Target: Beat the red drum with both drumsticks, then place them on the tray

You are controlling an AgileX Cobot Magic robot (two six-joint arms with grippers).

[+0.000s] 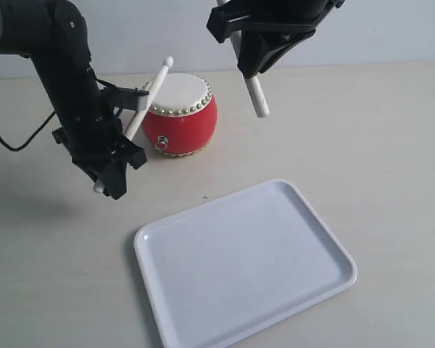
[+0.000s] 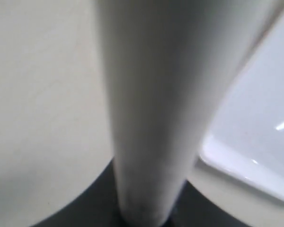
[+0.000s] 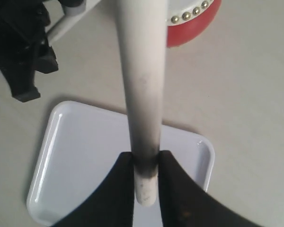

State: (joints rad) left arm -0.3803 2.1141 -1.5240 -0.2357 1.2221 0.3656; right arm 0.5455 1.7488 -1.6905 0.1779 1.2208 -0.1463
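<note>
The red drum with its cream skin stands at the back middle of the table; its edge also shows in the right wrist view. My left gripper is shut on one drumstick, which slants up so its bead tip hangs over the drum's left rim. That drumstick fills the left wrist view, blurred. My right gripper hovers above and right of the drum, shut on the other drumstick, which points down. The fingers pinch this drumstick near its butt end. The white tray lies in front, with nothing on it.
The left arm shows dark in the right wrist view, beside the tray. A corner of the tray sits under the left gripper's view. A black cable hangs at the far left.
</note>
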